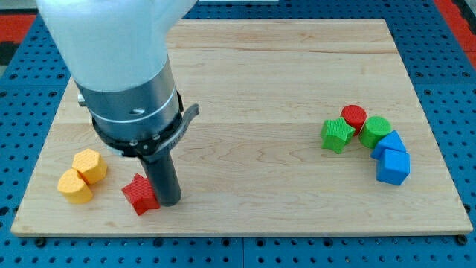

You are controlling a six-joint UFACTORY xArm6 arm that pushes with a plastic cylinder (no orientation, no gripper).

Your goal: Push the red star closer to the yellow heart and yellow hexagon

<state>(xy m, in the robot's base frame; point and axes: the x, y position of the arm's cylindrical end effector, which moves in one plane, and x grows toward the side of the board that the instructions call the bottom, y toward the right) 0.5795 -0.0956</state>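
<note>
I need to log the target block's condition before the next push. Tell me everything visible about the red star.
The red star is a small, chunky block with a matte, plastic-looking surface, lying flat on the wooden board near the view's bottom left. Its star points are blunt. My tip stands right against its right side, apparently touching. To its left, with a clear gap, sit the yellow hexagon and yellow heart. Nothing lies on it.

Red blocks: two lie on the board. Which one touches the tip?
The red star, at the view's bottom left, touches my tip; the red cylinder sits far right.
</note>
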